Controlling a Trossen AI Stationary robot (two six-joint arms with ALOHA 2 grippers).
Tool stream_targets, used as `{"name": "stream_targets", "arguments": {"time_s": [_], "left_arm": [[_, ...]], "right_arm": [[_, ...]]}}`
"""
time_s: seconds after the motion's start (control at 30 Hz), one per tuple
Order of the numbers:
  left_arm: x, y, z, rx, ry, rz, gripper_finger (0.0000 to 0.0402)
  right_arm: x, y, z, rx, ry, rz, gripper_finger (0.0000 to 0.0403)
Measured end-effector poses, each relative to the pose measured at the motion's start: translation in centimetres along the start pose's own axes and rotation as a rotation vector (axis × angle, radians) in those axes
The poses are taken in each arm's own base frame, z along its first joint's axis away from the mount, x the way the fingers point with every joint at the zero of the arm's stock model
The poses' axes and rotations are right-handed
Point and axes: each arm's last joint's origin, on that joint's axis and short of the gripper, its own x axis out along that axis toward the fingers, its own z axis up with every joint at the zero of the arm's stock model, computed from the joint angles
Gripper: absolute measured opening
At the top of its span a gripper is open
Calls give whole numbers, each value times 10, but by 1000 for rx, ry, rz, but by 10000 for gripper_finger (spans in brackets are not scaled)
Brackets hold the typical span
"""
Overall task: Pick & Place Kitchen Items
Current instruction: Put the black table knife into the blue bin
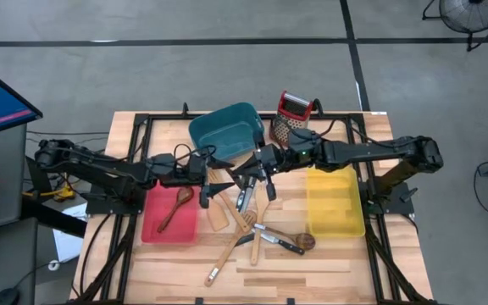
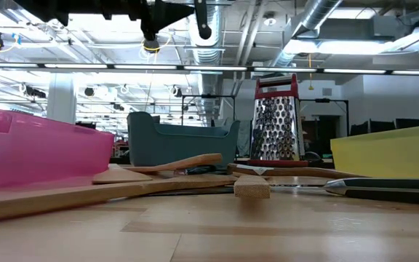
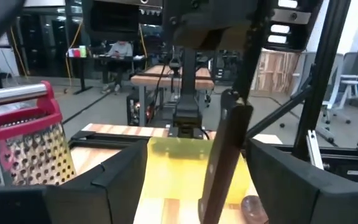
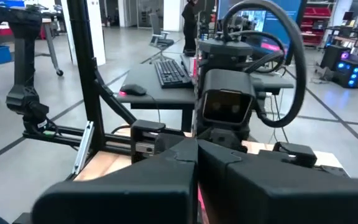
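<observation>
A black-handled knife (image 3: 224, 155) hangs between my two grippers above the middle of the table, with my right gripper (image 1: 250, 174) shut on its upper end. My left gripper (image 1: 224, 188) is open and level, facing the right gripper. Its fingers (image 3: 114, 180) stand on either side of the hanging handle without touching it. Wooden spatulas (image 1: 219, 217), more knives (image 1: 278, 240) and a dark spoon (image 1: 302, 241) lie flat on the table below. Another dark wooden spoon (image 1: 174, 208) lies in the red bin (image 1: 152, 227). My right gripper pinches the knife's thin upper part (image 3: 253, 43) between its two shut fingers, coming level from the table's right side. The knife hangs below the fingers, a little tilted. Its black handle (image 3: 221, 168) is lowest and clear of the table.
The teal bin (image 1: 225, 127) stands at the far middle, with the red-topped grater (image 1: 292, 117) to its right. The yellow bin (image 1: 335, 202) is at the right. A black frame rail (image 1: 142, 127) runs round the tabletop. Bare wood (image 1: 312, 275) shows at the near edge.
</observation>
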Motion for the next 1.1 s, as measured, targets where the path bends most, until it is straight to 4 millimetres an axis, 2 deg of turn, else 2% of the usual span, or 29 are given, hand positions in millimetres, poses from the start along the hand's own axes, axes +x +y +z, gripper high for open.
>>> {"name": "stream_targets", "arguments": {"time_s": [0.17, 0.37, 0.73, 0.87, 1.1], "left_arm": [[0, -2, 1, -2, -8, -61, 234], [0, 1, 2, -17, -22, -46, 215], [1, 6, 3, -32, -30, -51, 150], [1, 6, 3, -32, -30, -59, 155], [1, 6, 4, -32, -36, -59, 200]], "right_arm": [[-1, -3, 0, 1, -2, -8, 1], [-1, -3, 2, -3, -24, 6, 1], [-1, -5, 3, -10, -37, 2, 2], [-2, -8, 3, -10, -36, -6, 1], [-2, -10, 3, -20, -36, -12, 2]]}}
